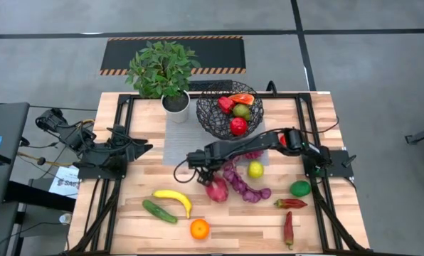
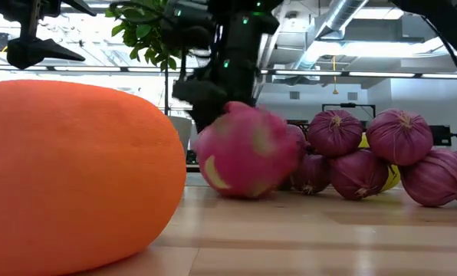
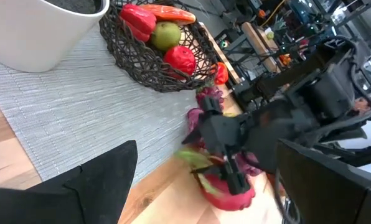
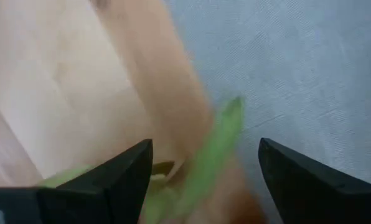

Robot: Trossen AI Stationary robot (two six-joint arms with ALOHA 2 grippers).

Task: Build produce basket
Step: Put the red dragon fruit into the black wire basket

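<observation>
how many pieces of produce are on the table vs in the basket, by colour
In the basket:
red: 2 (red pepper, red apple)
orange-red slice: 1
green pear: 1
On the table:
yellow: 2 (banana, lemon)
green: 2 (cucumber, lime)
orange: 1
red chillies: 2 ()
pink dragonfruit: 1
purple onion string: 1
orange-red pepper: 1
Total: 14

1. A pale wooden table [image 1: 134,231] carries a grey mat [image 1: 180,146] just behind the right gripper [image 1: 206,173]; the wire basket [image 1: 210,117] and a potted plant [image 1: 166,75] stand on the mat.
2. Under the gripper lies a pink dragonfruit [image 1: 216,189]; beside it purple onions [image 1: 244,186], a yellow-green fruit [image 1: 255,169], a lime [image 1: 300,188], two red peppers [image 1: 290,204].
3. Nearer the front edge lie a banana [image 1: 173,198], cucumber [image 1: 159,211], orange [image 1: 199,228].
</observation>
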